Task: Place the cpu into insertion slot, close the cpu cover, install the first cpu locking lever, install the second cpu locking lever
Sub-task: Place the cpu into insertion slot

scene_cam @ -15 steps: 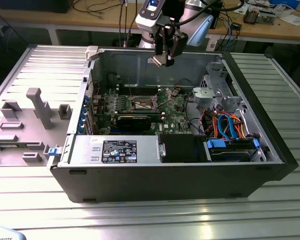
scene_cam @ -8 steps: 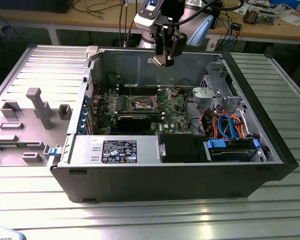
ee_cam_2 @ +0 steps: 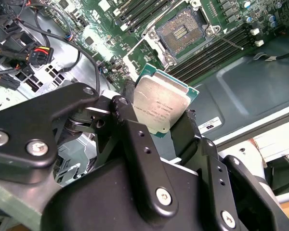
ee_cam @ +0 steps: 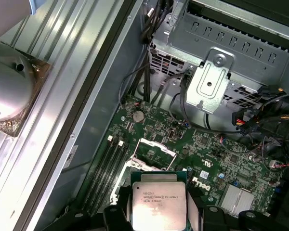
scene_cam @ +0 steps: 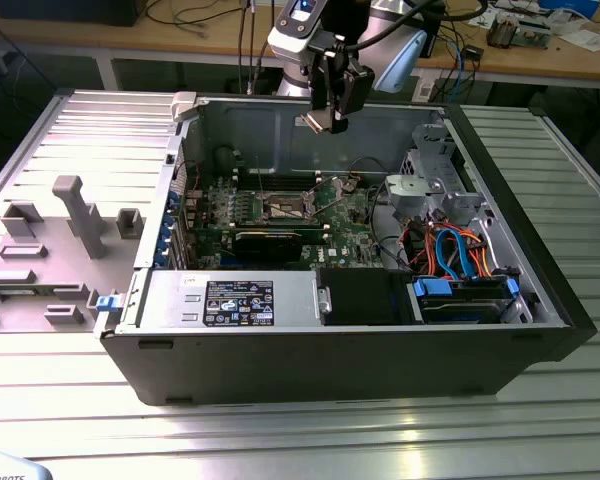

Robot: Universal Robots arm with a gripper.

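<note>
My gripper (scene_cam: 330, 118) hangs above the open computer case, shut on the cpu (scene_cam: 314, 122). In both wrist views the cpu (ee_cam_2: 161, 108) (ee_cam: 159, 206) is a flat silver-topped square clamped by its edges between the black fingers (ee_cam_2: 130, 130). The insertion slot (ee_cam_2: 183, 31) (scene_cam: 284, 208) lies uncovered on the green motherboard (scene_cam: 345, 215), well below the chip. The cpu cover (ee_cam: 155, 148), a thin silvery frame, stands swung open beside the slot. A thin lever rod (ee_cam_2: 231, 43) sticks out past the slot's corner.
Rows of memory slots (ee_cam_2: 216, 50) flank the socket. A long black expansion card (scene_cam: 270, 240) lies in front of it. A metal drive cage (scene_cam: 430, 180) and cable bundles (scene_cam: 450, 250) stand at the exterior view's right. The case walls (scene_cam: 280, 135) ring the board.
</note>
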